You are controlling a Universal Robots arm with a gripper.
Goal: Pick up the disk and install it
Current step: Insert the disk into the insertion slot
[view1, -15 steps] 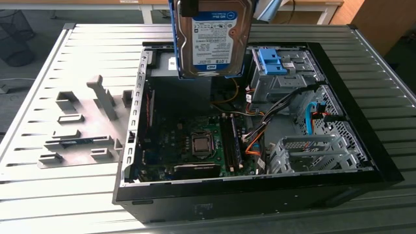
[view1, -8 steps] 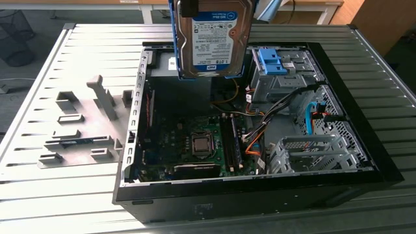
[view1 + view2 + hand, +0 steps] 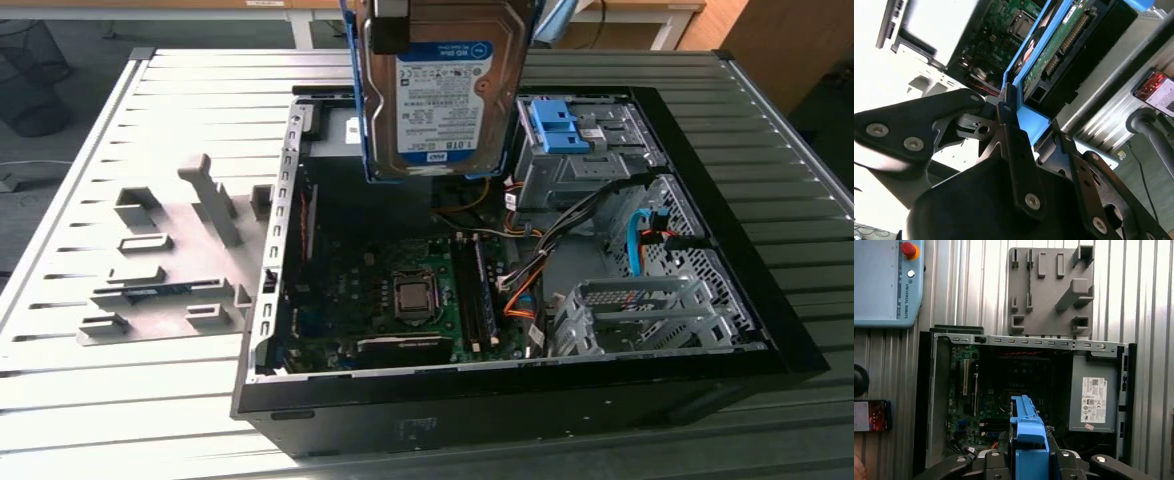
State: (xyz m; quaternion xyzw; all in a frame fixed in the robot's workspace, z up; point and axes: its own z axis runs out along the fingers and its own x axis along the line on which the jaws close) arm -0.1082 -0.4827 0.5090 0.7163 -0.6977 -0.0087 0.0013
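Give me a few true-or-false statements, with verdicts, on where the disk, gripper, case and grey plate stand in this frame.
1. The gripper is shut on the disk, above the case. True.
2. The disk lies flat inside the case. False: it hangs on edge in the air over the case.
3. The grey plate lies outside the case, at the exterior view's left. True.
4. A side panel closes the case. False: the case is open, with the motherboard in sight.
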